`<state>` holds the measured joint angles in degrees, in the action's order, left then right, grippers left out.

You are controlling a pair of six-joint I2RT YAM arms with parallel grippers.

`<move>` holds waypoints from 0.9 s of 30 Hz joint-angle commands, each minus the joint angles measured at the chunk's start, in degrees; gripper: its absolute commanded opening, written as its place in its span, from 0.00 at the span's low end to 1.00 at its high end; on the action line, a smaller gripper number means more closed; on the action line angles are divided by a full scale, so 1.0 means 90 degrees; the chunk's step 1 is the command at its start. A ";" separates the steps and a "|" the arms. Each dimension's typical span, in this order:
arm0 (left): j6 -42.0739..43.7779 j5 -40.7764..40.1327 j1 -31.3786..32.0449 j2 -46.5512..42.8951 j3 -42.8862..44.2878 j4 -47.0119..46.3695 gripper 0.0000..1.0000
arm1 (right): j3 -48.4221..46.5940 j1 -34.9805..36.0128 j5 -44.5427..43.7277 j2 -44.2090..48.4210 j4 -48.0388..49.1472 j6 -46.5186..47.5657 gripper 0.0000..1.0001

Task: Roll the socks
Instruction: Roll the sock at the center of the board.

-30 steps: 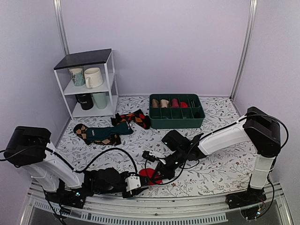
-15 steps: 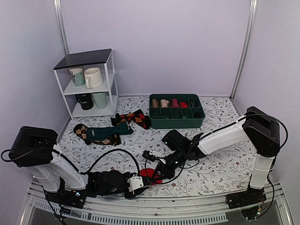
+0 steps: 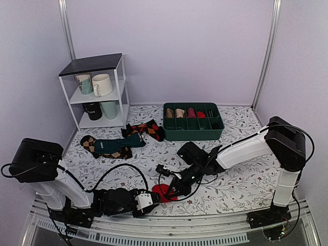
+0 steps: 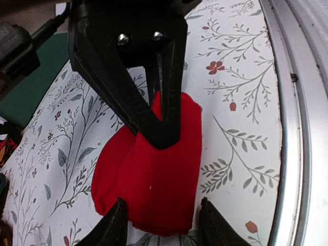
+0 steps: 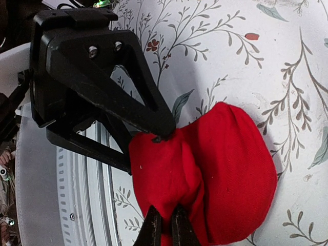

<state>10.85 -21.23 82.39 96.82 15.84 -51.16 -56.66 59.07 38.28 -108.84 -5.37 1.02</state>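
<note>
Here the socks (image 4: 159,179) are seen bunched in 1 red mound on the worktop (image 3: 230,179), close to its near edge, between the 2 hands. A fold of the fabric is pinched tight by the right hand (image 5: 165,230). The left hand (image 4: 166,228) is spread wide, nothing gripped, its fingertips set astride the mound's left end. The roll appears to be only begun. Next, the left end would probably need to be clamped so the fabric can be turned over on itself without being dragged.

Lab test cell, plain walls (image 3: 179,46), aluminium posts (image 3: 266,51)
</note>
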 commanded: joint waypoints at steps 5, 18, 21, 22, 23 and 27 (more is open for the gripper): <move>-0.0038 0.0051 0.0072 0.0428 0.0336 0.0021 0.47 | 0.0308 0.0017 -0.0388 -0.0544 -0.1152 -0.0054 0.00; -0.0667 0.0808 -0.0077 0.0364 0.0545 0.0865 0.00 | 0.0355 0.0019 -0.0702 -0.0434 -0.0923 -0.0083 0.15; -0.1176 0.1384 -0.0278 0.0272 0.0535 0.1267 0.00 | 0.0660 0.0016 -0.1302 0.0037 -0.0212 -0.0075 0.28; -0.1353 0.1559 -0.0354 0.0271 0.0510 0.1337 0.00 | 0.0826 0.0019 -0.1538 0.0366 0.0161 -0.0060 0.30; -0.1522 0.1731 -0.0432 0.0271 0.0482 0.1383 0.00 | 0.1116 0.0014 -0.1804 0.0637 0.0560 -0.0010 0.32; -0.1955 0.2230 -0.0756 0.0280 0.0419 0.1509 0.00 | 0.2058 0.0024 -0.2530 0.1736 0.2290 0.0445 0.38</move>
<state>-0.16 -10.50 77.89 98.56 20.84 -46.44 -45.67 59.31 28.18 -100.62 5.10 1.52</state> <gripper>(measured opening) 0.053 0.361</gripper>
